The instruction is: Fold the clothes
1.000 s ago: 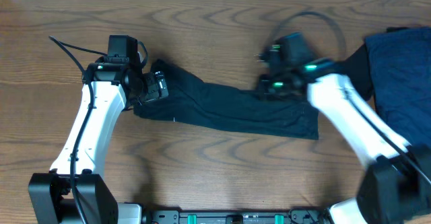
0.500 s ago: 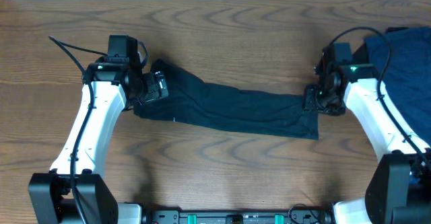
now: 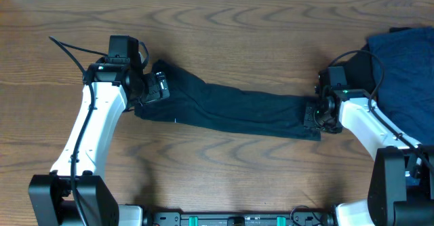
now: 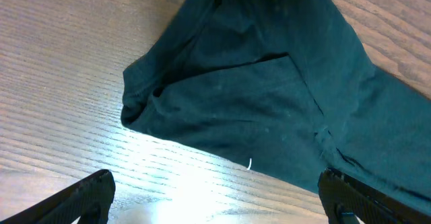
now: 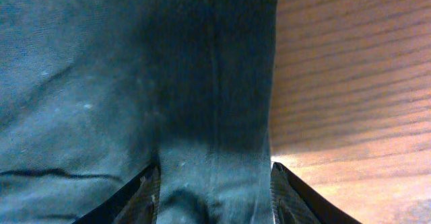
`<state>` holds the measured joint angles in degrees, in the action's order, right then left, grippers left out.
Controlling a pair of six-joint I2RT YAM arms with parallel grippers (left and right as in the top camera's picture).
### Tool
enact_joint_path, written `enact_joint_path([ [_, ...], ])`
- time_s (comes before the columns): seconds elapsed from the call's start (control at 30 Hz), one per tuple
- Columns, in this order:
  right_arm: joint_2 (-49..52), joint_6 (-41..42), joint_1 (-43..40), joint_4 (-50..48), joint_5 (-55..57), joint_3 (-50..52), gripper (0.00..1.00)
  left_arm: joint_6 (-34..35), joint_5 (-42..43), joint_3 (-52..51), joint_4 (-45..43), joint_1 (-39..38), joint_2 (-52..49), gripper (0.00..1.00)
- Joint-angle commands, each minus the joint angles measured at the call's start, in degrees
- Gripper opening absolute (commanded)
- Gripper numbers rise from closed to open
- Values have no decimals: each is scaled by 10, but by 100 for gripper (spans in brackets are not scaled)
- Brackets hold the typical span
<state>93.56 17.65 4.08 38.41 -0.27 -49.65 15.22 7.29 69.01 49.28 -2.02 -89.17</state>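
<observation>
The dark teal-black T-shirt point(image 3: 237, 107) lies as a long narrow band across the table. My left gripper point(image 3: 157, 90) is at its left end. In the left wrist view it is wide open point(image 4: 215, 207) over bare wood, with the shirt's bunched corner point(image 4: 256, 96) just ahead and the right fingertip point(image 4: 347, 197) at the cloth's edge. My right gripper point(image 3: 313, 114) is at the shirt's right end. In the right wrist view its fingers point(image 5: 145, 197) straddle a strip of the shirt's edge point(image 5: 215, 170), open point(image 5: 214, 204) and low on the cloth.
A second garment, navy blue point(image 3: 403, 70), lies heaped at the table's far right edge, behind my right arm. Bare wood table point(image 3: 224, 36) surrounds the shirt. A black cable point(image 3: 64, 48) trails off the left arm.
My right arm swung from the shirt's upper middle to its right end and dropped onto the cloth there. The left arm and shirt have not moved.
</observation>
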Motion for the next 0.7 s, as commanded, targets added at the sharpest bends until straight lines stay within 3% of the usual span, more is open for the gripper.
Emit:
enact_joint_path([
  [0.0,7,12,-5,-16,13,12,52,1,-4,-4,2,1,-6,98],
  [0.23,7,34,-4,-29,13,17,43,1,-4,-4,2,1,-6,98],
  [0.47,7,30,-4,-30,20,21,49,1,-4,-4,2,1,-6,98],
  [0.67,7,29,-4,-74,17,48,49,1,-4,-5,2,1,-6,98],
])
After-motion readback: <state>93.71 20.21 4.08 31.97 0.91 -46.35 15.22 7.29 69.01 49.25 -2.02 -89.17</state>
